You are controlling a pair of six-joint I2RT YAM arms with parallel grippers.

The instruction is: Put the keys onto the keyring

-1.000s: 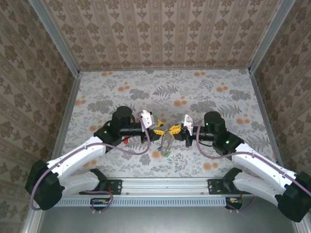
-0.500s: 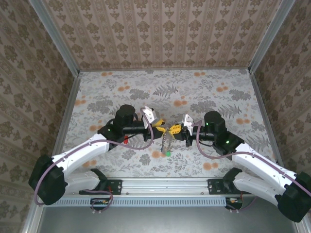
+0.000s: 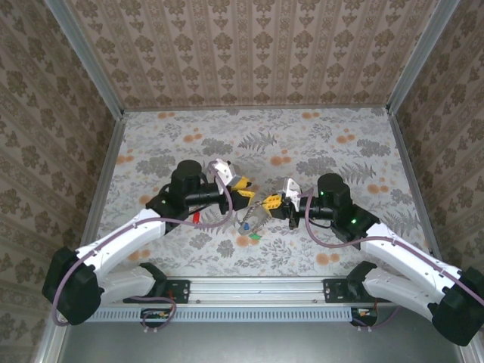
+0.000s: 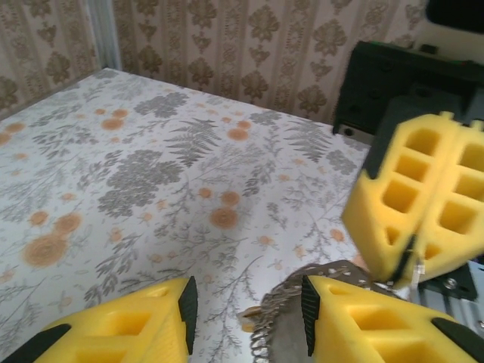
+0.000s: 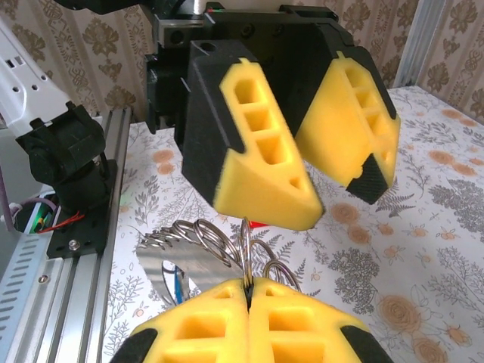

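My right gripper (image 3: pixel 270 202) (image 5: pixel 247 286) is shut on the keyring (image 5: pixel 215 240), a bundle of thin wire loops standing up from its yellow fingertips. A wide flat grey piece edged (image 5: pixel 181 266) with wire coils hangs from the gripper. From above, the keys (image 3: pixel 250 228) dangle beneath that gripper, blue and green heads lowest. A red-headed key (image 3: pixel 195 218) lies on the table by the left arm. My left gripper (image 3: pixel 242 187) (image 4: pixel 246 306) is open just left of the right one. The wire loops (image 4: pixel 291 321) lie against its right finger (image 4: pixel 378 325), unclamped.
The flowered table (image 3: pixel 325 144) is walled by patterned panels on three sides. The arm bases and a metal rail (image 3: pixel 257 291) run along the near edge. Both arms meet over the table's middle front.
My left gripper has shifted slightly toward the far wall, still beside the right gripper's fingertips. The hanging keys have swung a little. The right gripper has stayed put, still shut.
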